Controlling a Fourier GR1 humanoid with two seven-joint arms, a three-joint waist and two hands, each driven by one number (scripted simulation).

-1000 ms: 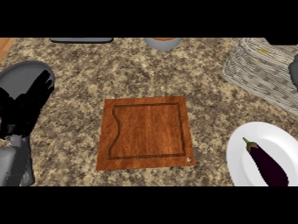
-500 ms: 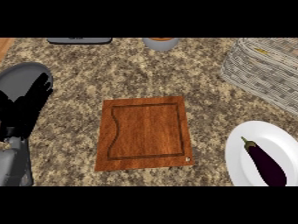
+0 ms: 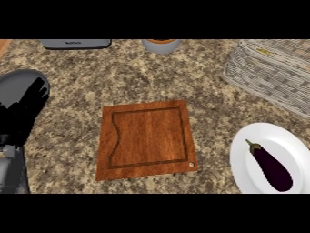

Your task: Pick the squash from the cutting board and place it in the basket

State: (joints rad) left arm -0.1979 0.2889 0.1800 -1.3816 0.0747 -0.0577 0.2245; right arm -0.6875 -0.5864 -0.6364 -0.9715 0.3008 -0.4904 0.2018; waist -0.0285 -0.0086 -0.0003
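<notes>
The wooden cutting board (image 3: pixel 148 139) lies in the middle of the counter with nothing on it. The woven basket (image 3: pixel 283 75) stands at the back right; a small pale yellow sliver shows at its rim, and I cannot tell whether that is the squash. My left hand (image 3: pixel 15 116) rests open at the left edge with its fingers up, apart from the board. My right hand shows nowhere in the view.
A grey round dish (image 3: pixel 6 88) lies under and behind my left hand. A white plate (image 3: pixel 247 161) at the front right holds a dark purple eggplant (image 3: pixel 272 166). A grey appliance (image 3: pixel 75 43) and a grey cup (image 3: pixel 161 45) stand along the back edge.
My right forearm, which was over the basket a second ago, has left the view. The left hand has stayed where it was.
</notes>
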